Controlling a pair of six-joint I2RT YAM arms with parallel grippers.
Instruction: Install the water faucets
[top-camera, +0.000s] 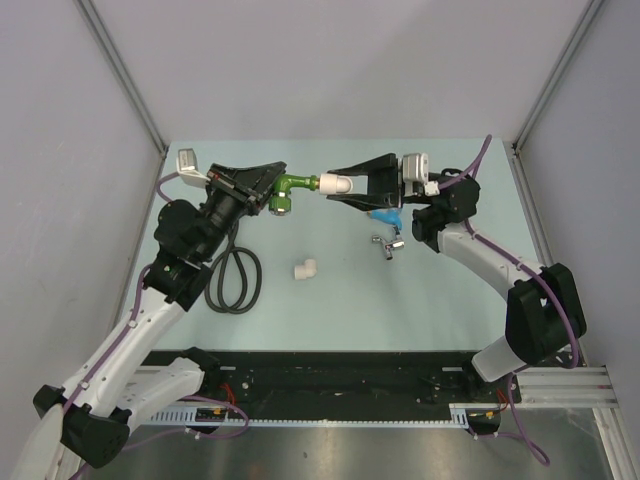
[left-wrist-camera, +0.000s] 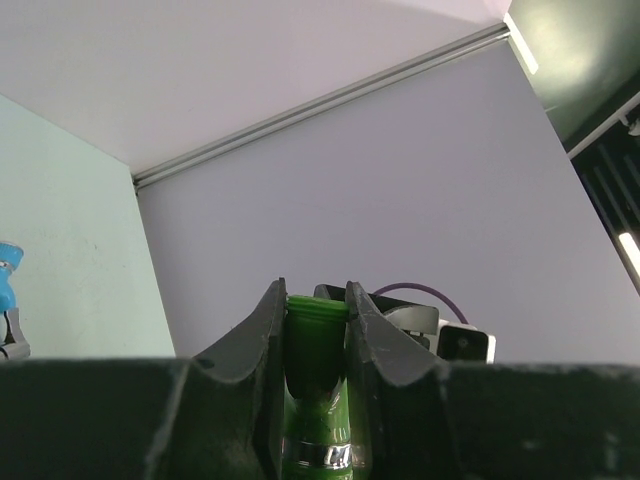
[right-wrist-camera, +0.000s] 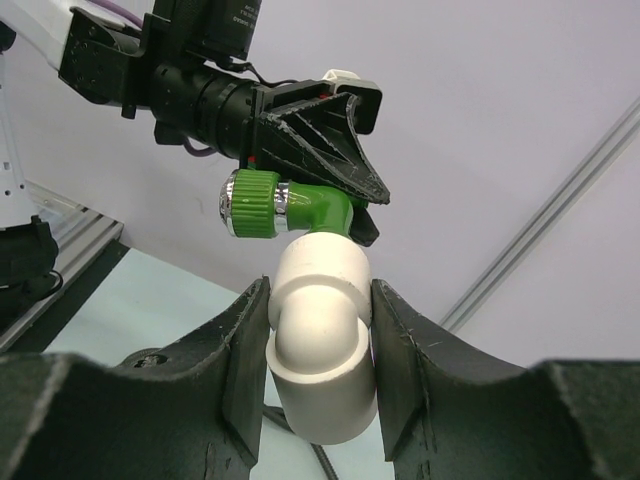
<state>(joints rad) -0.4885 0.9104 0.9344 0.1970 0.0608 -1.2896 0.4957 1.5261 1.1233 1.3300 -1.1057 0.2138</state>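
Green faucet (top-camera: 288, 190): held above the table, pinched between the left gripper's fingers. Its spout end reaches out past the fingertips and meets the mouth of a white elbow fitting (top-camera: 336, 184). In the right wrist view its green knob with a silver ring juts out to the side, clear of the fingers.
Table (top-camera: 400, 310): pale green top; the loose parts lie on it.
Black hose (top-camera: 232, 280): coiled on the table near the left arm.
Left gripper (top-camera: 278, 188): fingers narrow, clamped on the green faucet's body; in the left wrist view the green body (left-wrist-camera: 315, 370) fills the gap between the two pads.
Right gripper (top-camera: 330, 185): fingers partly closed around the white elbow fitting (right-wrist-camera: 320, 340), one pad on each side, facing the left gripper.
Blue-handled faucet (top-camera: 385, 230): lying on the table below the right gripper, chrome body toward the near edge, apart from both grippers.
Second white elbow fitting (top-camera: 306, 268): loose on the table, between hose and blue-handled faucet.
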